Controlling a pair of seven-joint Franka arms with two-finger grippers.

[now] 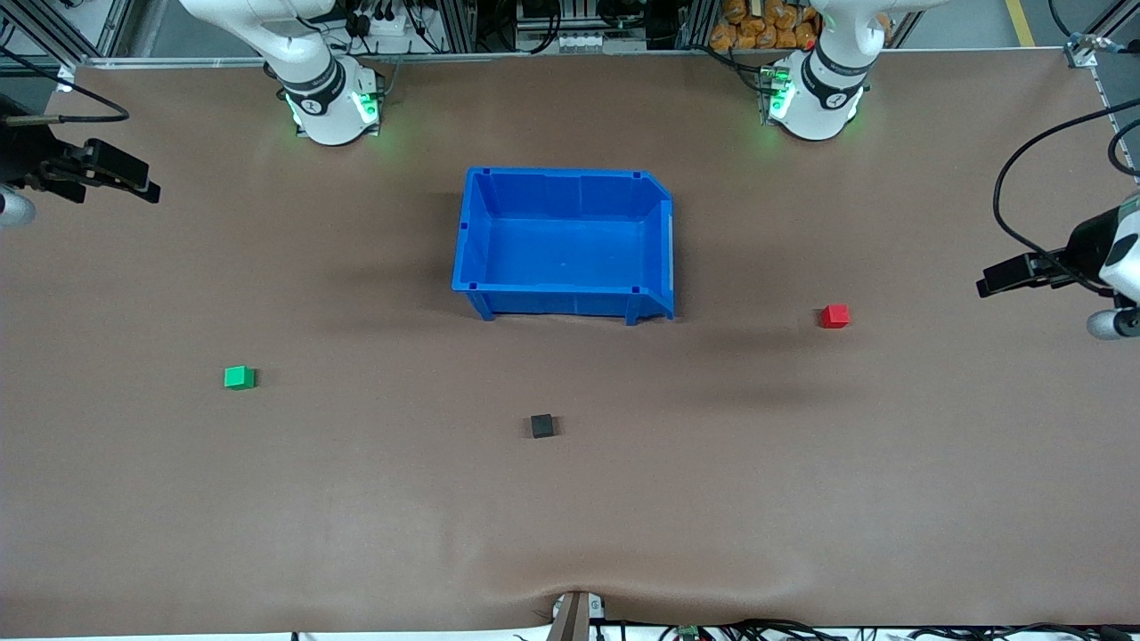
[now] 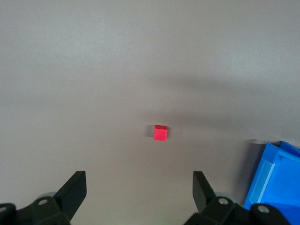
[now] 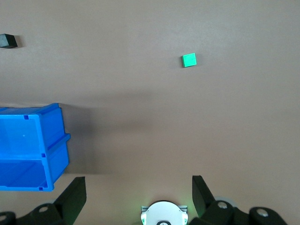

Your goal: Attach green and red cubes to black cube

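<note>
Illumination is even, diffuse and moderately bright across the brown table, with no hard glare in any view. Shadows are soft-edged: a broad dim patch lies on the table beside the blue bin toward the right arm's end, and a fainter band lies nearer the front camera than the red cube. Green indicator light at both arm bases tints the surface around them. The front view is sharp, with mild edge distortion. The left wrist view is soft and washed out, the table rendered greyish; its fingers are slightly blurred. The right wrist view is crisper, with a soft shadow beside the bin.
</note>
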